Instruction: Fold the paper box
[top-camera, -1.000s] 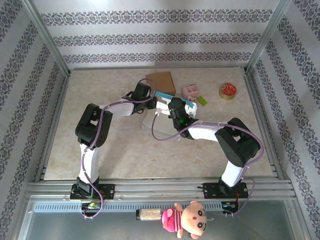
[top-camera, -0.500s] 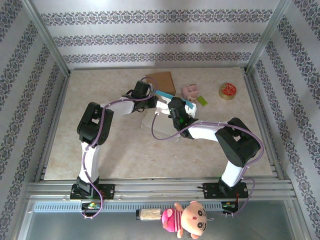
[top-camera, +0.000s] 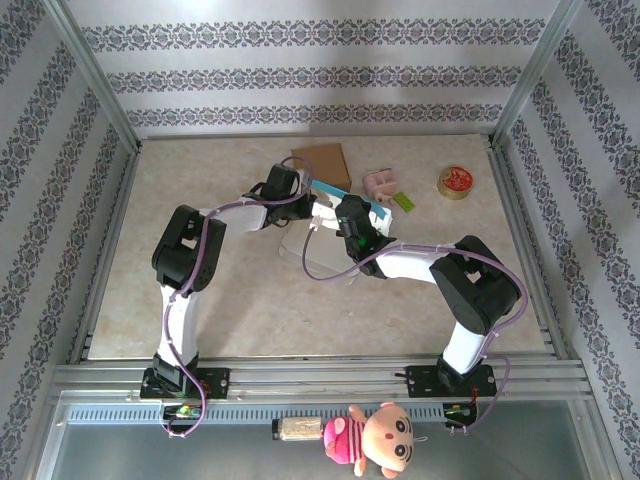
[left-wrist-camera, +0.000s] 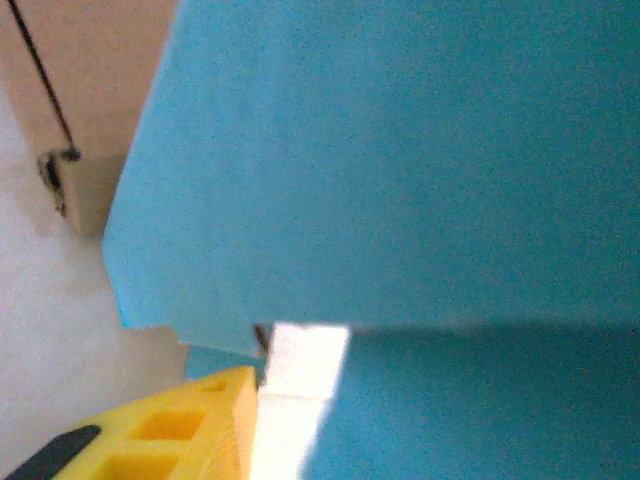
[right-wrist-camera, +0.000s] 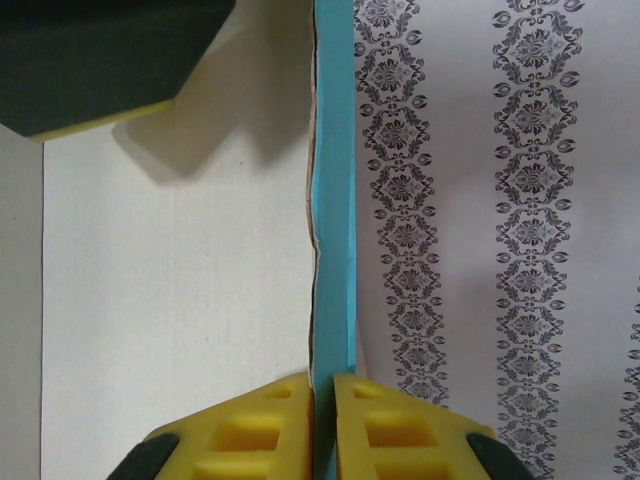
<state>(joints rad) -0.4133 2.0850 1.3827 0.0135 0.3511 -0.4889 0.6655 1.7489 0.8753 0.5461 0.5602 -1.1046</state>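
Table edges: The beige marbled table (top-camera: 200, 300) is bounded left and right by aluminium frame rails (top-camera: 107, 250) and at the far side by a wall with patterned stripes.
Open room: Bare surface is seen left of the left arm and on the near side between the two arm bases.
Crowded side: A flat brown cardboard sheet (top-camera: 322, 160) lies just beyond the grippers. A small pink item (top-camera: 380, 182), a green tag (top-camera: 402, 201) and a round red item (top-camera: 456, 182) are spread to the far right.
Box position: The blue-and-white paper box (top-camera: 328, 190) is found mid-table toward the far side, between the two grippers and near the cardboard sheet.
Right gripper (top-camera: 338, 205): The jaws are set narrow. In the right wrist view the yellow fingers (right-wrist-camera: 250, 430) are clamped on the thin blue edge of the paper box, one pad on each face, with the panel standing edge-on between them.
Left gripper (top-camera: 306, 196): In the left wrist view one yellow finger is seen just beside the lower corner of the blue panel. The jaws are part open; contact cannot be told.
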